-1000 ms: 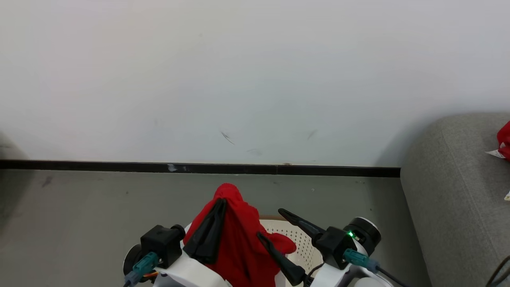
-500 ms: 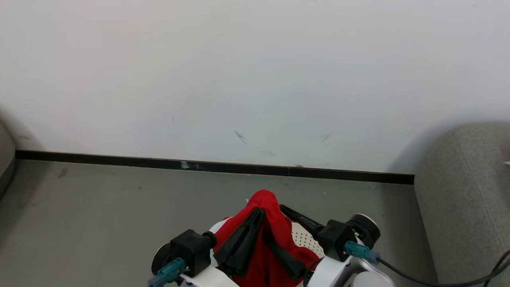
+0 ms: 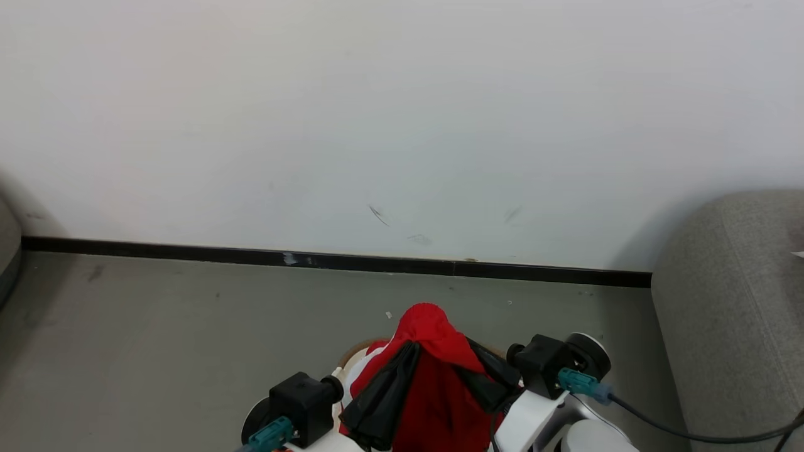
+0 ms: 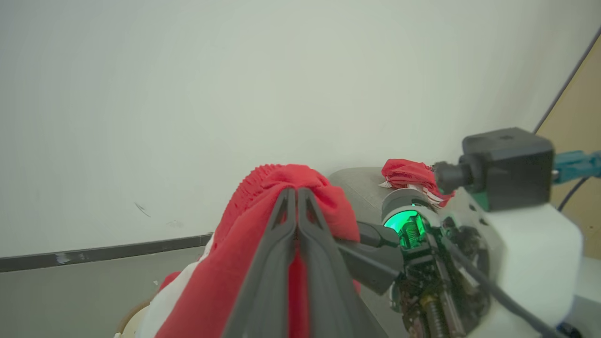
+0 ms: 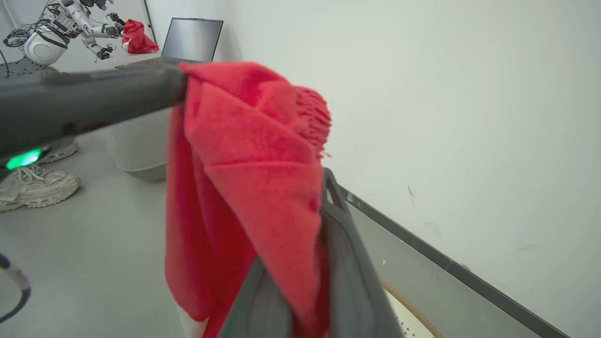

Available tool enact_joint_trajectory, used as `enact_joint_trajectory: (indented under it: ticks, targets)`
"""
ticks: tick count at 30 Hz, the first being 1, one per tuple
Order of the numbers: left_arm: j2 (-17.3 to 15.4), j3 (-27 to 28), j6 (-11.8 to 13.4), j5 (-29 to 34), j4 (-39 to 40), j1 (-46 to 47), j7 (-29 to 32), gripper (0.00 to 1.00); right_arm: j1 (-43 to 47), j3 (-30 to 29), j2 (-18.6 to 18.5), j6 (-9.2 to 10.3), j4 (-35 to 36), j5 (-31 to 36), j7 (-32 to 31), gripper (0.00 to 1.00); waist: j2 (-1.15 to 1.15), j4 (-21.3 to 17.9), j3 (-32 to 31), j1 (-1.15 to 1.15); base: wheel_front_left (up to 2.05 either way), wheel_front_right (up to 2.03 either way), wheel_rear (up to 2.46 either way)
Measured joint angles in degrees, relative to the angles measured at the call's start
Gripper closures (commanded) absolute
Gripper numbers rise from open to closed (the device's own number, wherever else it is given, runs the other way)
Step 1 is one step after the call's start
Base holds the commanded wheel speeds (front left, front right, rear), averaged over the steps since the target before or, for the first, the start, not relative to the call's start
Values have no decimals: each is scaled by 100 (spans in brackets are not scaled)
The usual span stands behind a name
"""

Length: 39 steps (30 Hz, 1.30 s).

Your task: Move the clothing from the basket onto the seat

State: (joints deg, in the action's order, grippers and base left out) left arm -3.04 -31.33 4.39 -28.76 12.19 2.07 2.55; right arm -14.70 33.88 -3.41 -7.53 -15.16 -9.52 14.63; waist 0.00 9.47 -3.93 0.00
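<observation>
- the clothing (image 3: 433, 326), a red jersey with a bit of white at its lower left, is bunched into a peak and held up above the basket (image 3: 352, 356); its folds hang down towards the basket, and whether they touch it cannot be told
- the left gripper (image 3: 411, 347) is clenched on the clothing just under the peak, its two dark fingers pressed flat together with red cloth on either side
- the right gripper (image 3: 468, 358) comes in from the other side and is clamped on the same bunch; in the right wrist view cloth drapes over and between its fingers
- the basket shows as a sliver of brown rim and cream perforated wall below the cloth, standing on the grey floor (image 3: 188, 326)
- the seat (image 3: 722, 314), a grey sofa, stands to the right against the white wall (image 3: 402, 125), well apart from the basket; in the left wrist view a second red garment (image 4: 404, 171) lies on it
- the right wrist view shows pale sneakers (image 5: 33, 185) on the floor and a laptop (image 5: 192, 40) further back
</observation>
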Motion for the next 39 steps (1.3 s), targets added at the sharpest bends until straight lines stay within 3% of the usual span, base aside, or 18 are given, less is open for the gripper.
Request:
enact_joint_trajectory:
  ticks: [1,2,4,5,6,7,24,39]
  targets:
    - [-2,7,3,0,2,-25,4,99,0,-41,0,0,0,0,0,100,0,-13,3,0,0,0,0]
    - [-2,16,15,-1,2,-38,18,76,1,-81,0,-1,1,0,0,100,0,-25,7,0,0,0,0]
    - [-1,51,60,-38,10,-42,16,45,1,-160,0,-1,3,0,0,100,0,-54,14,0,0,0,0]
    - [-2,64,65,-42,13,-42,16,22,2,-197,0,-1,4,0,0,100,0,-68,17,0,0,0,0]
    - [-2,69,94,-42,16,-42,16,7,2,-231,0,-1,5,0,0,100,0,-85,21,0,0,0,0]
    - [-2,73,102,-42,22,-42,16,0,3,-263,0,-1,7,1,0,100,0,-102,25,0,0,0,0]
    - [-7,-41,88,-47,-9,-53,40,0,132,-866,-121,-1,241,107,0,100,0,-583,74,0,0,0,0]
    - [-26,-130,-160,-46,-147,-52,-171,0,423,-1692,-425,-1,541,146,0,100,0,-1295,109,0,0,0,0]
